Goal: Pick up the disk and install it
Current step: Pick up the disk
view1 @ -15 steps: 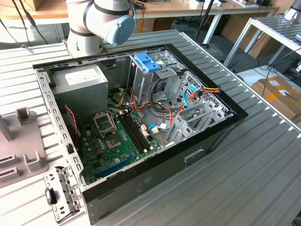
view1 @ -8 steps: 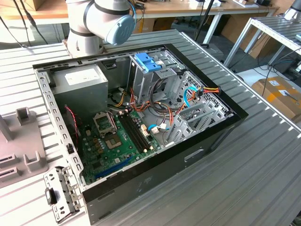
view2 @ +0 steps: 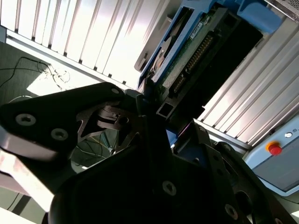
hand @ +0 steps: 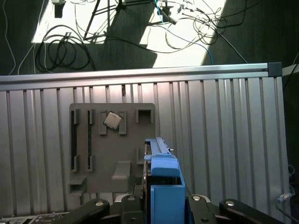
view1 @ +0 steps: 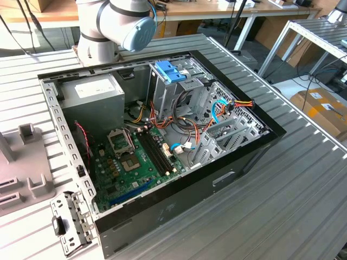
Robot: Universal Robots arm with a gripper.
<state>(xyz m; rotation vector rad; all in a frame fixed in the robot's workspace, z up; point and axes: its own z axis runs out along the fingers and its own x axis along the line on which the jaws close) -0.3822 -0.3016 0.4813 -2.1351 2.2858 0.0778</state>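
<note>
The disk point(hand: 161, 173), in its light blue plastic carrier, stands on edge between my gripper's point(hand: 161, 204) dark fingers point(hand: 96, 205). In the second wrist view the disk point(view2: 196, 51) shows its dark body, green circuit board and connector row, with my gripper point(view2: 156, 108) shut on its near edge. It hangs above the ribbed metal table point(hand: 224, 140), beside a grey fixture tray point(hand: 117, 170). The open computer case point(view1: 260, 142) lies on the table in the exterior view, with its metal drive cage point(view1: 162, 92) topped by a fixed blue latch piece point(view1: 169, 70).
A small square chip point(hand: 111, 120) rests in the grey fixture tray, which also lies at the exterior view's left point(view1: 21, 157). A loose metal bracket point(view1: 68, 222) lies by the case's near corner. Cables trail on the floor past the table edge point(hand: 140, 72). The arm's base point(view1: 105, 27) stands behind the case.
</note>
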